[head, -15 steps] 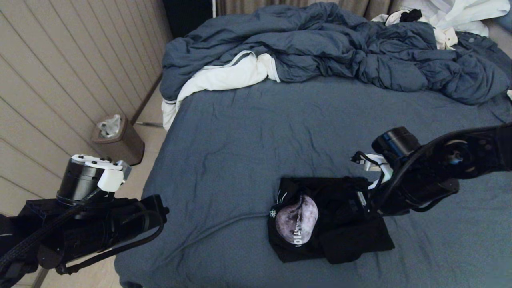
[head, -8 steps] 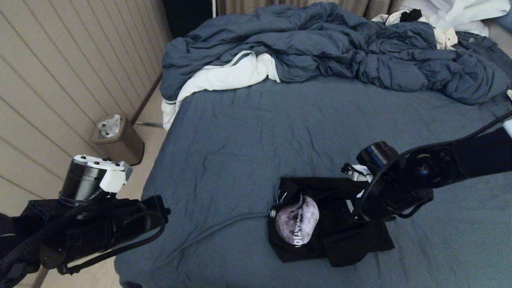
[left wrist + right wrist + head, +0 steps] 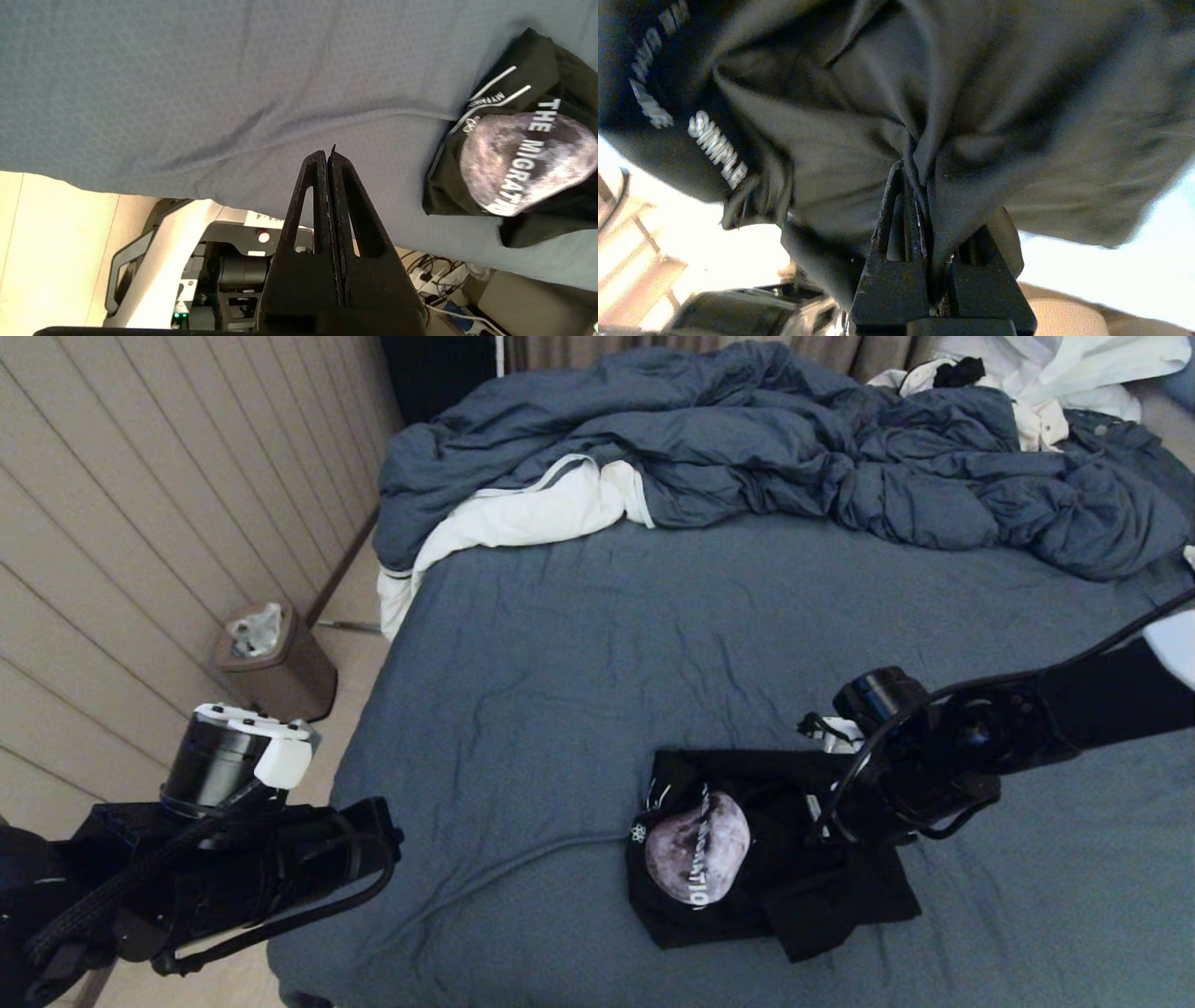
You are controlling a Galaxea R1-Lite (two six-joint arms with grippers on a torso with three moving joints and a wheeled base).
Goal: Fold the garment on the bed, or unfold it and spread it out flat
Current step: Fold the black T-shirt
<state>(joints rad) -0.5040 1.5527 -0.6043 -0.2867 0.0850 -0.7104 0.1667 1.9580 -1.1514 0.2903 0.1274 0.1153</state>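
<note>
We have our right gripper (image 3: 920, 168) down on the garment (image 3: 747, 859), a black T-shirt lying bunched and partly folded on the near part of the bed (image 3: 579, 672). In the right wrist view our jaws are closed tight on a pinch of the black knit: the cloth gathers into a twisted ridge that runs straight into the jaws and spills out on both sides of them. In the head view the right gripper (image 3: 826, 821) sits at the shirt's right half, with the grey moon print and its white lettering to the left of the jaws and a loose black flap hanging toward the bed's near edge just below them.

Our left gripper (image 3: 329, 156) hangs off the bed's left near corner, well apart from the shirt. Its jaws are pressed together with nothing between them, and the shirt lies beyond and to the side of their tips across bare slate-blue sheet.

Far beyond both jaws, a rumpled blue-grey duvet (image 3: 766, 439) is heaped across the head of the bed, with a white cloth (image 3: 523, 518) poking out beneath it.
</note>
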